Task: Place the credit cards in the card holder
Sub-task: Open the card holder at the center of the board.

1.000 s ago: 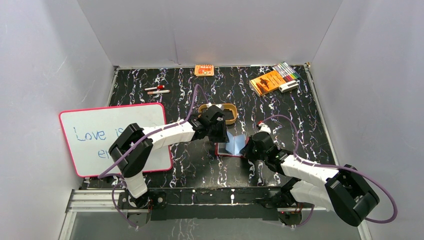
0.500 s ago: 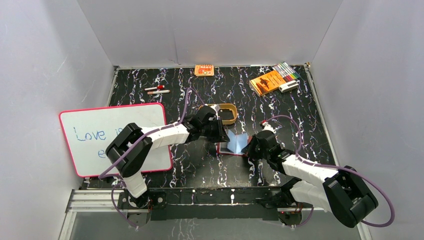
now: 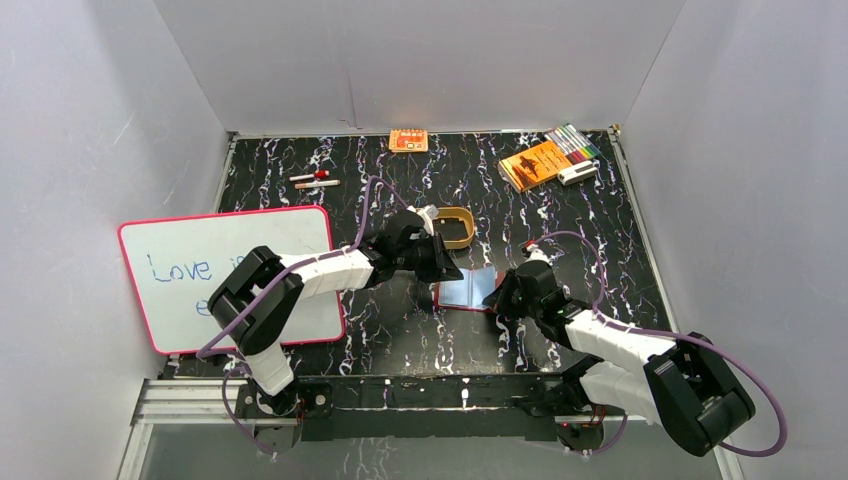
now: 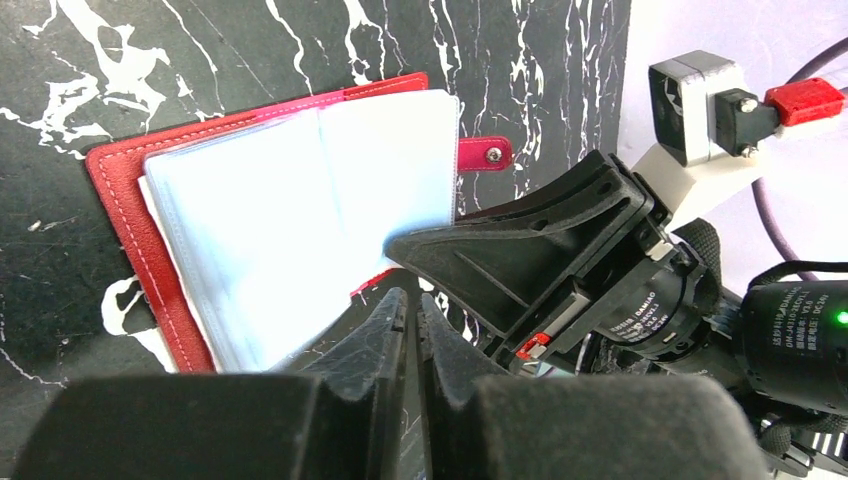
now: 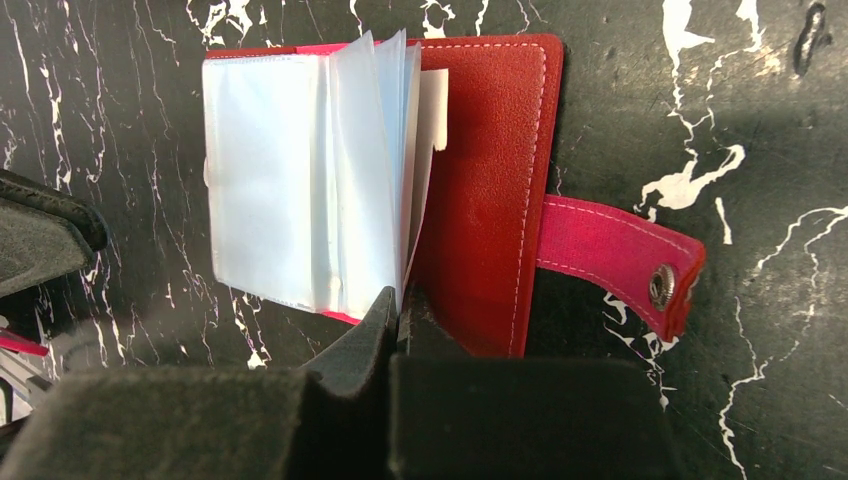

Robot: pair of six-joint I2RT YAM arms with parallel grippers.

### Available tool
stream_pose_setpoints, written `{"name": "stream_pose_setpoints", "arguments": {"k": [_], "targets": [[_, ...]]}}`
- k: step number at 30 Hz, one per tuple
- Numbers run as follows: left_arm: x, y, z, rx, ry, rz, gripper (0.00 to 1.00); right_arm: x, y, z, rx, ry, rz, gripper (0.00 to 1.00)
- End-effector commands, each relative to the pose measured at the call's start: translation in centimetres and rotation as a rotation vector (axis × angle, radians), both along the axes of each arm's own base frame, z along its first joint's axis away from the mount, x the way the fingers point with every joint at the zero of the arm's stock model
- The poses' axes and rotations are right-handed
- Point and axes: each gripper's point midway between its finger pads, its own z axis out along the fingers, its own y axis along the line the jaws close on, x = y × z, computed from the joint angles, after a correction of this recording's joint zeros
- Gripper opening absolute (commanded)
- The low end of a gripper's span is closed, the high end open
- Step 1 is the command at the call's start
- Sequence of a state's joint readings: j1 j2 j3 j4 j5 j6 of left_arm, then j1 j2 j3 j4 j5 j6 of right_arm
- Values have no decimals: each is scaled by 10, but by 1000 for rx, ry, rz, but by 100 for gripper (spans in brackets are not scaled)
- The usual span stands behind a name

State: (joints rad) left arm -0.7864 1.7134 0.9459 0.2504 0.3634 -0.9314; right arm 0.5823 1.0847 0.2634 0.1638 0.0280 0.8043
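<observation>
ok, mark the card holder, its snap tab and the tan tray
card holder [image 5: 490, 180]: right wrist view, red inner cover.
snap tab [image 5: 610, 255]: right wrist view, pink strap.
tan tray [image 3: 469, 228]: top view, right rim.

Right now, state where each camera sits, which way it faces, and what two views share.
Top external: above, behind the bases, looking down at the table; left arm and right arm show.
Left wrist: on the left arm, looking down at the card holder; own fingers and right end effector show.
Right wrist: on the right arm, looking down at that holder; own fingers show.
Shared: both wrists see the snap tab.
</observation>
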Motion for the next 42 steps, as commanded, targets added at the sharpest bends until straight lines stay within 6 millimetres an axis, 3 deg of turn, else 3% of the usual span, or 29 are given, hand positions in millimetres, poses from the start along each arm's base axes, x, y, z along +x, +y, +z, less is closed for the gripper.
{"name": "stream_pose_setpoints", "arguments": {"k": [1,8,11,13,16,28,42], "targets": [[2,-3,16,-48,-21,-15,4,-2,-8,-9,-31,-3,-2,0],[5,3,7,10,-18,-2,6,-2,-8,-10,-29,-2,2,0],[8,20,-7,125,-12,50,19,-2,-8,-10,-30,-2,2,0],[8,33,-17,193,-7,80,34,-2,-8,-10,-28,0,4,0],[5,37,-25,213,5,81,46,-2,-6,-11,-22,1,10,0],[9,20,-23,156,6,41,53,-1,-4,-10,-25,5,19,0],[8,18,-36,167,30,26,54,-1,-3,-10,-22,5,25,0]]}}
